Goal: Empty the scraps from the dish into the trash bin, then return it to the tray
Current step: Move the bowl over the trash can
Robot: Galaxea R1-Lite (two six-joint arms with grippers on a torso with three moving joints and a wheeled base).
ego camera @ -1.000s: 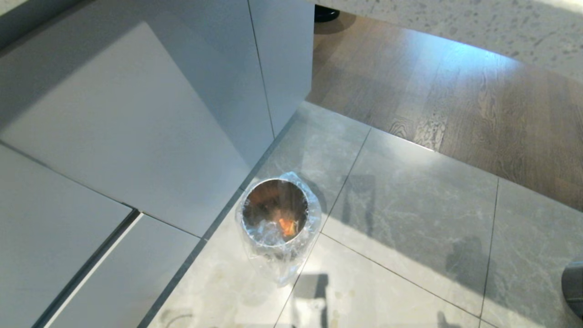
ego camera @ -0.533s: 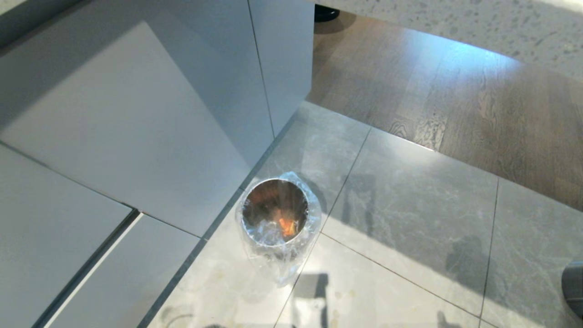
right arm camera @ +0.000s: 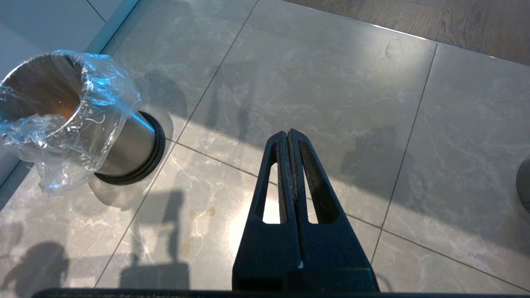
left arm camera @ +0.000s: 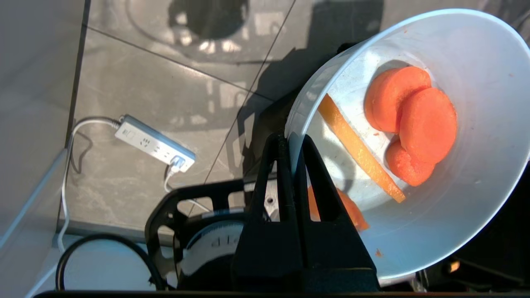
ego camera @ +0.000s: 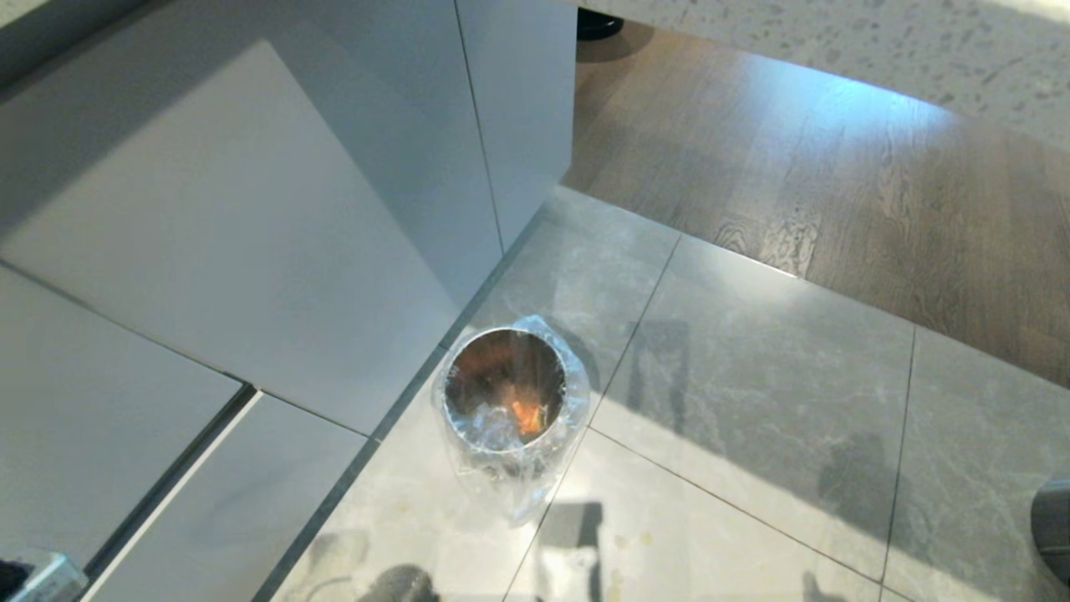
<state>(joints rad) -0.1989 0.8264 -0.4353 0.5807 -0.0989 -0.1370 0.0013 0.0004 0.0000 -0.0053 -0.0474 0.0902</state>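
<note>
Grey marbled floor tiles (ego camera: 752, 393) fill the lower half of the head view, with pale cabinet fronts (ego camera: 251, 234) at upper left and wood flooring (ego camera: 836, 176) at upper right; the trash bin (ego camera: 505, 393), shiny steel with a crinkled clear liner over its rim, stands upright at lower centre, just beside the cabinet base, something orange visible inside; in the left wrist view the left gripper (left arm camera: 290, 142) has its jaws pressed onto the rim of the dish (left arm camera: 476, 174), one finger inside the wall and one outside; the dish is white, tilted, held above the floor; the scraps (left arm camera: 414, 124), round orange slices and one thin yellowish stick, lie inside it; a white power strip (left arm camera: 154, 143) with its cord lies on the tiles at left of that view; the right gripper (right arm camera: 289, 138) hangs over bare tile near the bin, fingers pressed together, holding nothing; tray not in view.
</note>
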